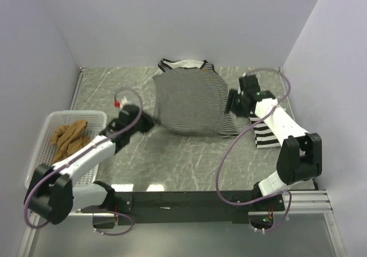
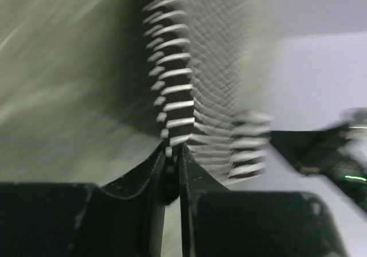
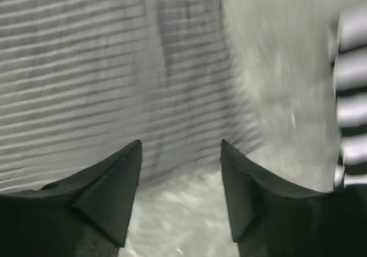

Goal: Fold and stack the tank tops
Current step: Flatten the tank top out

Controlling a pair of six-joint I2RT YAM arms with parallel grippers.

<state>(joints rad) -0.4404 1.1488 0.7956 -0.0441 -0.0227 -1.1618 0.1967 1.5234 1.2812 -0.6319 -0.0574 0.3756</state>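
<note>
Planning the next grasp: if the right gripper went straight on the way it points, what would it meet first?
Most likely the hem of the thin-striped tank top, just ahead of the open right gripper; depth is unclear.

Centre tank top sits mid-counter. Well left of it, at the counter edge: basket, second tank top inside. Just right of it, third tank top, partly under the right arm. Left tool pinches its left edge; right tool sits at its right edge, fingers apart.
</note>
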